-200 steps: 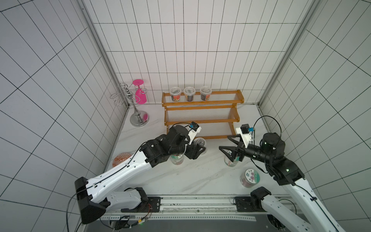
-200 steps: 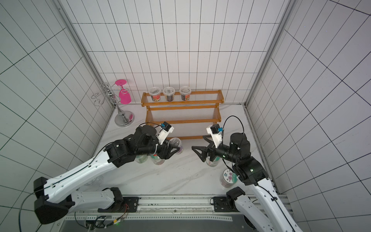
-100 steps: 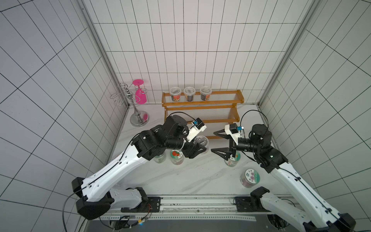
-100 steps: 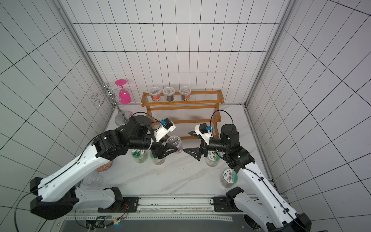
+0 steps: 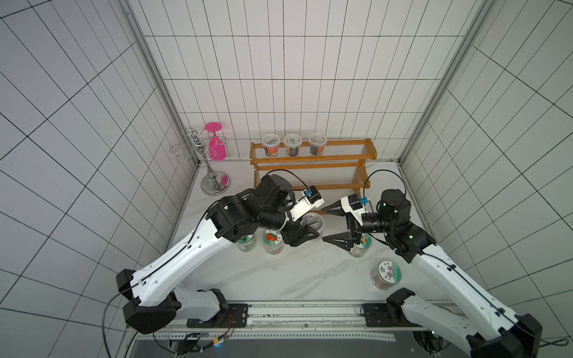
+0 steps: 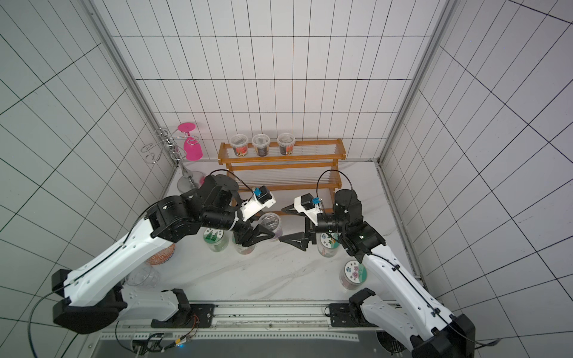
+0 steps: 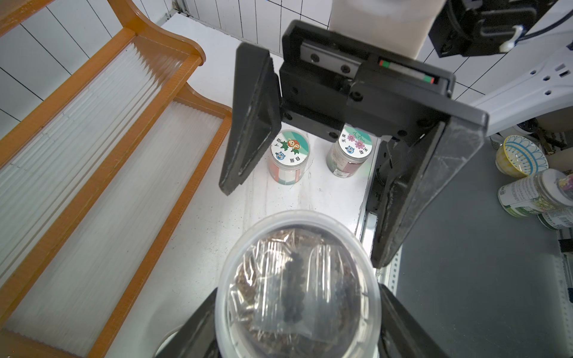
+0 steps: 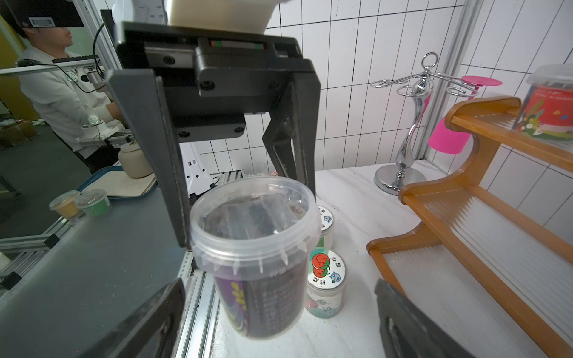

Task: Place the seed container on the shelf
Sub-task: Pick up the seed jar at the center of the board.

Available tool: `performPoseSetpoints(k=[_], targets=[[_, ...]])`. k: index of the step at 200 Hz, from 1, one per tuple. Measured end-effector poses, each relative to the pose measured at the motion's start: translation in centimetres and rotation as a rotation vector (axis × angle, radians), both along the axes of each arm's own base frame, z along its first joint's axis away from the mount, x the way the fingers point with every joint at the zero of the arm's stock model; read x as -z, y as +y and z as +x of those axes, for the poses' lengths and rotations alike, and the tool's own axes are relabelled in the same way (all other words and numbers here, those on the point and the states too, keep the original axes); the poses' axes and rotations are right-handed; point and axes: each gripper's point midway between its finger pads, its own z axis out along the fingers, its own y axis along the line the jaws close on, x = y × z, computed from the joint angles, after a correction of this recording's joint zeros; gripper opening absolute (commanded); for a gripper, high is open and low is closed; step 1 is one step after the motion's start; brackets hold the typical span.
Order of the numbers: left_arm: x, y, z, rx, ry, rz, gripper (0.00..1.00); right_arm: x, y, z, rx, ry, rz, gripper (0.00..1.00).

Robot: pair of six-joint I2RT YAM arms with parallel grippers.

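1 mistimed release could drop the seed container (image 5: pixel 313 219), since the left tool (image 5: pixel 310 228) alone grips it while the right tool (image 5: pixel 330 225) stands wide open.

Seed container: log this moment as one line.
seed container: held in air | left gripper: shut on it | right gripper: open, facing it, not touching | shelf: container not yet placed

White tiled walls (image 5: pixel 279 77) lined with dark grout on three sides, aluminium corner posts (image 5: pixel 157 79) set where walls meet, white marbled tabletop (image 5: pixel 294 279) evenly lit, metal rail (image 5: pixel 304 311) mounted along its front edge, grey bench (image 8: pixel 77 279) seen beyond in the right wrist view
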Motion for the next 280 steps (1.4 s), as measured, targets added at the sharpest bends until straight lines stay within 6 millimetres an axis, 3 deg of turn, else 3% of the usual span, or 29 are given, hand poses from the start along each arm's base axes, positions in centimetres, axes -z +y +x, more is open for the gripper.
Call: performPoseSetpoints(k=[34, 82, 147, 178, 188, 218, 234, 280], targets=[[0.1, -0.1, 0.0, 0.009, 0.000, 0.002, 0.46, 0.2, 0.7, -0.6, -0.039, 0.010, -0.006, 0.84], [0.4, -0.3, 0.1, 0.012, 0.002, 0.009, 0.46, 0.4, 1.4, -1.1, -0.078, 0.014, -0.016, 0.77], [0.0, -0.6, 0.0, 0.024, 0.005, -0.001, 0.46, 0.2, 1.4, -1.2, -0.079, -0.004, -0.020, 0.57], [0.0, -0.6, 0.0, 0.023, 0.008, -0.001, 0.47, 0.2, 1.4, -1.2, -0.079, -0.011, -0.020, 0.54], [0.0, -0.6, 0.0, 0.023, 0.008, -0.002, 0.53, 0.2, 1.4, -1.2, -0.079, -0.011, -0.020, 0.53], [-0.1, -0.6, 0.0, 0.021, 0.003, -0.007, 0.86, 0.0, 1.2, -1.3, -0.072, -0.023, -0.018, 0.51], [-0.8, -0.8, 0.5, -0.003, -0.013, -0.039, 0.98, -0.1, 1.2, -1.5, -0.074, -0.032, -0.015, 0.51], [-4.1, 0.4, 0.8, -0.071, -0.099, -0.146, 0.99, -0.8, 0.9, -1.7, -0.042, -0.074, -0.004, 0.50]])
